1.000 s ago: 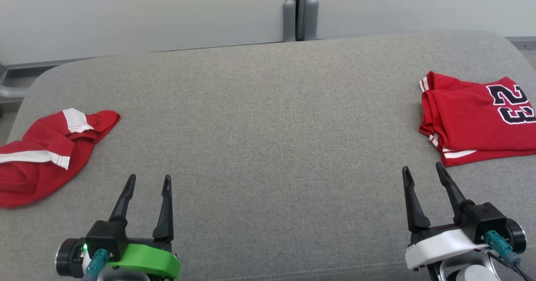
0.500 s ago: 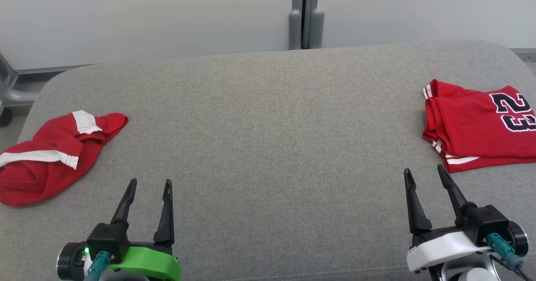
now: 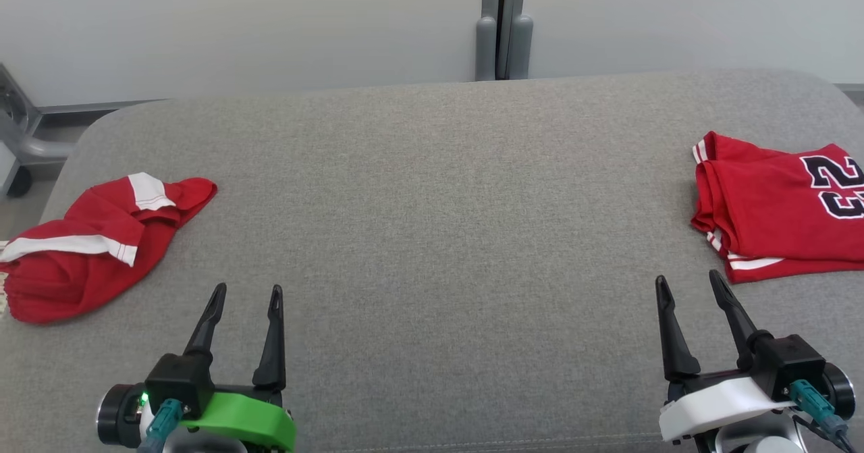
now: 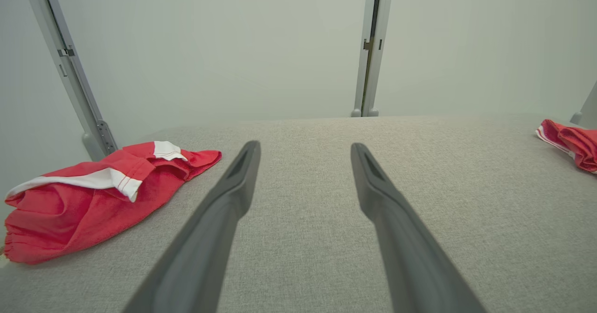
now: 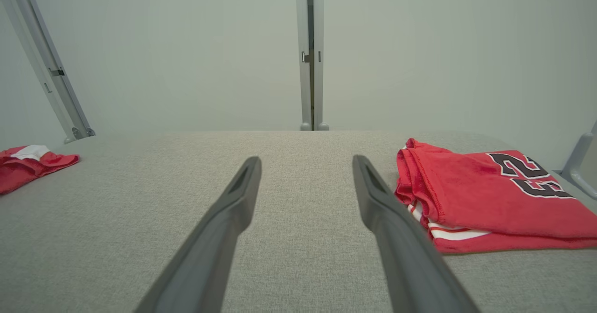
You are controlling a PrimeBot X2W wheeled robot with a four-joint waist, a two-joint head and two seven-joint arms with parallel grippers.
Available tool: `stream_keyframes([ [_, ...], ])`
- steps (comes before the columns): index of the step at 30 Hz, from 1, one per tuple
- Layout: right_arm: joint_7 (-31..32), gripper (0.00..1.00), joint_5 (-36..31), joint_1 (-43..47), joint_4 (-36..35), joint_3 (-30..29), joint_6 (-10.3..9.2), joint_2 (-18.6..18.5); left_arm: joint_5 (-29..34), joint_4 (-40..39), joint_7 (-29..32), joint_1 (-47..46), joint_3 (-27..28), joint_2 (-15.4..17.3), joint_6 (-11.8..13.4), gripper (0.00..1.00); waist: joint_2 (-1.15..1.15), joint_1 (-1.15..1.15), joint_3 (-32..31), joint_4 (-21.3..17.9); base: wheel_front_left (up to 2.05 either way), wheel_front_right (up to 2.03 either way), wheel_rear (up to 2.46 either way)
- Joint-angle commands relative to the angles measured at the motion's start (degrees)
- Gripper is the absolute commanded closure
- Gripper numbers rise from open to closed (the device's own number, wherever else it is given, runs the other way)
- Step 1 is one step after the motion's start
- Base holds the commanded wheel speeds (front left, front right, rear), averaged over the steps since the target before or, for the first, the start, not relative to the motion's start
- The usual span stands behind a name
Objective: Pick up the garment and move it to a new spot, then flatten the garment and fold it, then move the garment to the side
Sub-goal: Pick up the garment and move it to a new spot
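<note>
— Two grippers nearest: spread or clenched?
— Found the left gripper (image 3: 247,289) and right gripper (image 3: 687,278) spread wide, grasping nothing, above the cushion (image 3: 432,203).
— Farther out?
— Saw the garment (image 3: 88,244) crumpled at the cushion's left end, a folded jersey (image 3: 776,217) at its right, wall (image 3: 270,28) behind.

A crumpled garment (image 3: 94,244) is laid at the left end of the worktop (image 3: 439,203) and a folded garment (image 3: 776,217) at its right end, well apart. Near the front edge, the left claw (image 3: 247,289) is held right of the crumpled garment, the right claw (image 3: 687,279) just before the folded garment. A post (image 3: 503,28) is set behind.
</note>
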Motion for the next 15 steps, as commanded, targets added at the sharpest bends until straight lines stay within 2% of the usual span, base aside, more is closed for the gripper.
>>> stream_keyframes([
  [1,0.00,0.00,0.23,0.84,-0.09,-0.43,-0.08,-0.08,-0.55,0.10,0.05,-0.97,-0.02,0.26,0.31,0.00,0.00,0.00,0.05,1.16,0.00,0.00,0.00],
  [8,0.39,0.00,0.11,1.18,-0.76,-0.60,-0.08,-0.08,-0.66,-0.13,-0.15,-1.89,0.04,-0.09,0.97,0.00,0.00,0.00,0.48,7.54,0.00,0.00,0.00],
  [9,0.39,0.00,0.11,1.18,-0.76,-0.60,-0.08,-0.08,-0.66,-0.13,-0.15,-1.89,0.04,-0.09,0.97,0.00,0.00,0.00,0.48,7.54,0.00,0.00,0.00],
  [15,0.95,0.00,-0.28,0.66,-1.52,0.20,-0.08,-0.10,-1.34,-0.54,-0.52,-1.22,1.12,-0.24,1.83,0.00,0.00,0.00,0.97,14.49,0.00,0.00,0.00],
])
